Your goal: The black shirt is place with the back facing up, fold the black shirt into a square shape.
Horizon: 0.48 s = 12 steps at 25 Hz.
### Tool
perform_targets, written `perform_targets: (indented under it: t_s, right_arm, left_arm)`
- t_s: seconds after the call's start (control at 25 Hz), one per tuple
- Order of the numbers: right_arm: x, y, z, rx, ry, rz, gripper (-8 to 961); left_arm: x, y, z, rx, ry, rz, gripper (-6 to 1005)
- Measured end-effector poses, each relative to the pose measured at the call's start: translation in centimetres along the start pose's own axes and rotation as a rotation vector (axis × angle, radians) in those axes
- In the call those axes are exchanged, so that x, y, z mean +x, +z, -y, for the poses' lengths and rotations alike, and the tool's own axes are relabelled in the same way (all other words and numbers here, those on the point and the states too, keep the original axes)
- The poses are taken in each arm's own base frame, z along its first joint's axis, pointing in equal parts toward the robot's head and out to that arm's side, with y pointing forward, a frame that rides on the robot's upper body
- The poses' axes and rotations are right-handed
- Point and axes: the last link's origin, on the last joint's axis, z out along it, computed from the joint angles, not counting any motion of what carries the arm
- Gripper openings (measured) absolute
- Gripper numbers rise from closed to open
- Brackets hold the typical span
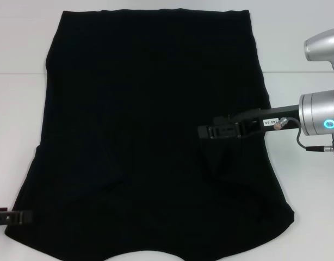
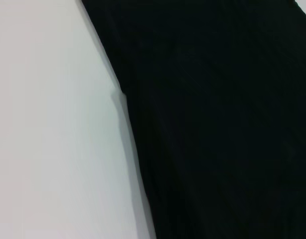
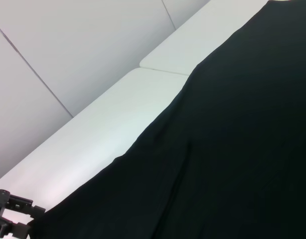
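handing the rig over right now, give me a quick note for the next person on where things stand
Left gripper: low at the near left edge of the black shirt, at the table.
Right gripper: reaching in from the right over the shirt's right half, above the fabric.
Shirt: spread on the white table, sleeves look already turned in, body still at full width; some wrinkles near the right gripper.
Done: apparently only the sleeve folds.
Left: folding the length up into a square.

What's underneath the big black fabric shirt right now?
The black shirt lies flat on a white table. Right gripper hovers over it. Anything beneath the fabric is hidden.
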Motion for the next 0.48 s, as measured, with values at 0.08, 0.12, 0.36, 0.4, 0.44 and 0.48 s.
perform_targets:
  t_s: [0.08, 0.12, 0.36, 0.4, 0.44, 0.48]
  right_arm:
    - [-0.01, -0.08, 0.07, 0.003, 0.001, 0.001, 765]
    - [0.0, -0.11, 0.1, 0.004, 0.001, 0.001, 765]
    - [-0.06, -0.22, 0.17, 0.007, 0.0, 0.003, 764]
    - [-0.05, -0.24, 0.18, 0.008, 0.0, 0.003, 764]
    - [-0.05, -0.27, 0.2, 0.008, 0.0, 0.003, 762]
    - [-0.04, -0.29, 0.2, 0.008, 0.0, 0.003, 761]
  left_arm:
    - [0.04, 0.04, -0.03, 0.0, 0.006, 0.005, 898]
    - [0.06, 0.1, -0.08, -0.001, 0.01, 0.01, 893]
    - [0.04, 0.39, -0.03, 0.012, 0.019, 0.043, 805]
    - [0.06, 0.42, -0.04, 0.013, 0.02, 0.044, 770]
    - [0.08, 0.42, -0.01, 0.014, 0.02, 0.043, 736]
    - [0.09, 0.41, 0.03, 0.017, 0.019, 0.042, 702]
